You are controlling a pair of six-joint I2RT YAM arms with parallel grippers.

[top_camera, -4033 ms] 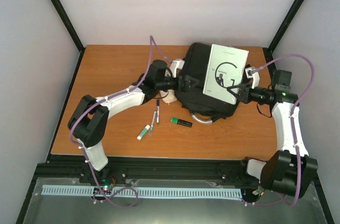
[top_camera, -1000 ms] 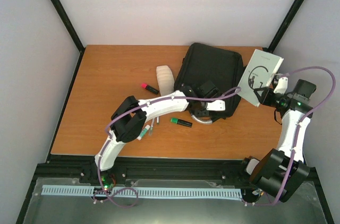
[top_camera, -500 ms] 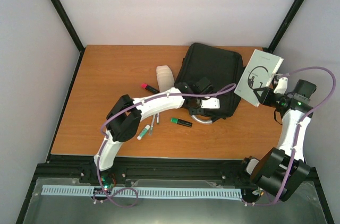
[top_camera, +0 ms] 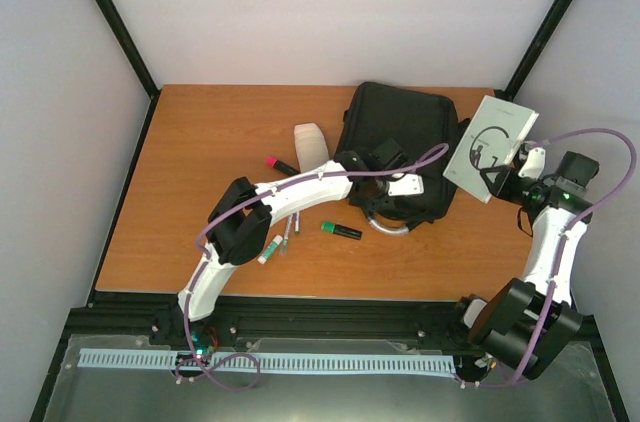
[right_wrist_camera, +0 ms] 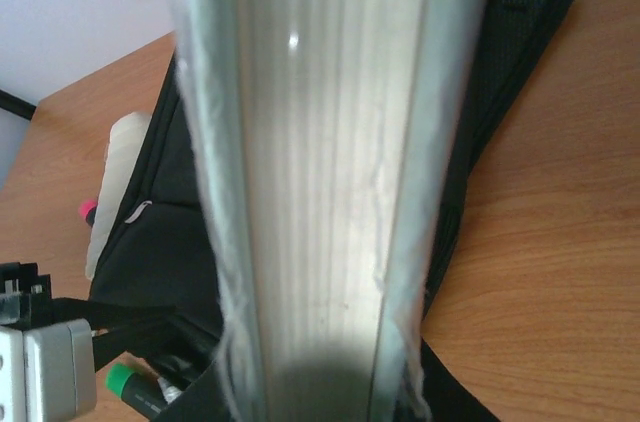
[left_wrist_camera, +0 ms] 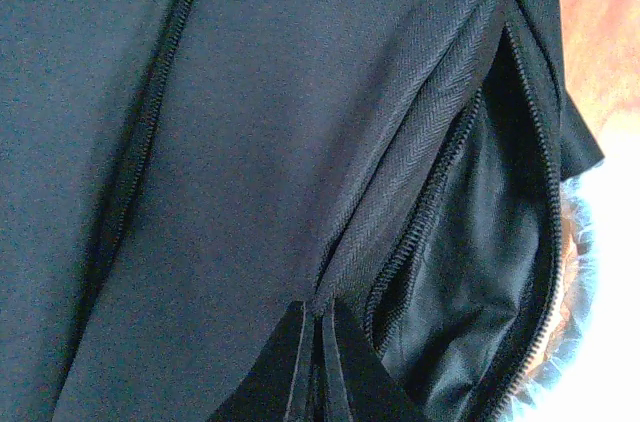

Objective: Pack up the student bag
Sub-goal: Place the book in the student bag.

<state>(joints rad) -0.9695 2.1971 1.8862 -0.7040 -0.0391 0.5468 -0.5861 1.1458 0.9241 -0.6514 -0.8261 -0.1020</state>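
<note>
We see the student bag (top_camera: 400, 127) lying flat on the wooden surface (top_camera: 220, 122), right of centre and toward the far edge. Its long axis runs from far to near, leaning a little to the left as it comes closer. Its curved grey handle (top_camera: 388, 229) is at the near end, pointing toward the arm bases.

The left claw (top_camera: 380, 202) is down on the near part of the bag. In the wrist view its two dark fingertips (left_wrist_camera: 295, 367) are pressed together on a ridge of black fabric beside an unzipped opening (left_wrist_camera: 470, 272), where we can see the lining between the zipper teeth.

The right claw (top_camera: 497, 174) is pinching a white book (top_camera: 490, 147) by its right edge, near the lower corner. It holds the book upright in the air just beside the bag's right side, the cover with its large dark letter facing the top camera. In the right wrist view the book's narrow edge (right_wrist_camera: 310, 162) fills the middle of the frame, with the bag (right_wrist_camera: 500, 62) behind it.

Left of the bag, a pale roll (top_camera: 311, 142) lies touching or almost touching its edge, and a pink-tipped marker (top_camera: 280, 164) lies near it. Closer to us lie a green highlighter (top_camera: 341, 230), two pens (top_camera: 291, 230) and a green-capped stick (top_camera: 268, 248).
</note>
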